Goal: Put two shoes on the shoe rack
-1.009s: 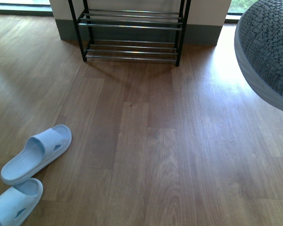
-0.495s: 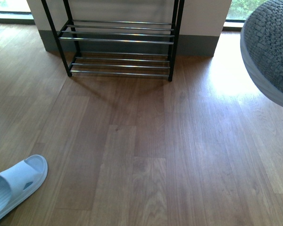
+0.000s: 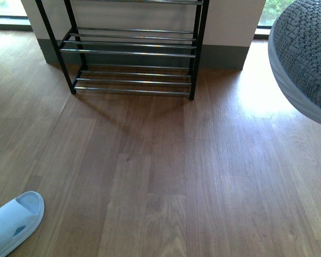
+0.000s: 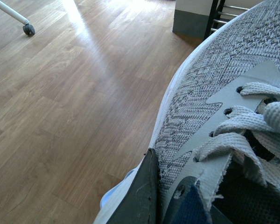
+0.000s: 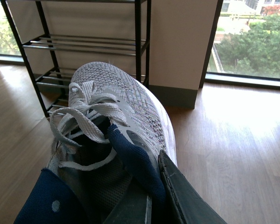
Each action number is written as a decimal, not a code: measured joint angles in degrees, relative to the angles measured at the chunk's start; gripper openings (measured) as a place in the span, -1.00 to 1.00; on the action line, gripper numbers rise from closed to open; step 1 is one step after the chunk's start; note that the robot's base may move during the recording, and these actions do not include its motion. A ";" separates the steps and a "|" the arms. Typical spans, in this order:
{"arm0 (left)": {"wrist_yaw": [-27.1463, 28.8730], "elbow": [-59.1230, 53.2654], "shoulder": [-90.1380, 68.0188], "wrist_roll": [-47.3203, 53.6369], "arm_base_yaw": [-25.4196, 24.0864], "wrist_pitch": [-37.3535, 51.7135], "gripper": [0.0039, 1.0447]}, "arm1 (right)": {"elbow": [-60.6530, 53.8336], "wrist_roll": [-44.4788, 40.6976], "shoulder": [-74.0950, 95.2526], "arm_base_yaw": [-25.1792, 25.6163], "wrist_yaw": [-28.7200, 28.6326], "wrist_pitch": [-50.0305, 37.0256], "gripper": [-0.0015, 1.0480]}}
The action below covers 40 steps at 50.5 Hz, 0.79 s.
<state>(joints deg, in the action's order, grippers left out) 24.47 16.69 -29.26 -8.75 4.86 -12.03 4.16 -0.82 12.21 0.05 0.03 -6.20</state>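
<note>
The grey knit sneaker with the thick white sole and grey laces (image 5: 126, 107) is in the right gripper (image 5: 155, 200). The gripper is closed on the sneaker's side. One dark finger is outside and a dark part sits inside, by the navy lining. The toe points at the low black metal shoe rack with thin shiny bars (image 5: 138, 42). The sneaker is still well short of the shoe rack. I think it is the same sneaker (image 3: 305, 59) that fills the corner of the front view, up in the air to the right of the shoe rack.

The other grey knit sneaker (image 4: 210, 107) is with the left gripper (image 4: 164, 201). One dark finger presses on its outer side near the laces. The other finger is hidden, so I only guess that this gripper is pinched shut on it too. Only a corner of the shoe rack peeks out past this sneaker's toe.

No shoe sits on any bar that shows. So I think neither sneaker has been put away yet. Both need to be carried to the shoe rack and set down on the bars, side by side.

The brown wooden floor (image 3: 166, 160) runs up to the shoe rack. A light blue rubber slipper (image 3: 13, 222) lies on it, well away from the shoe rack. It is not part of the job. A white leg with a small wheel (image 4: 25, 28) also stands far from the shoe rack.
</note>
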 joint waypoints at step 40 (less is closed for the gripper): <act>-0.02 0.00 0.00 0.09 0.00 0.00 -0.97 | 0.00 -0.02 0.00 0.00 0.02 0.00 -0.97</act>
<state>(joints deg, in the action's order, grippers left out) 24.45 16.69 -29.26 -8.67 4.86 -12.03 4.16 -0.84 12.21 0.05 0.05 -6.20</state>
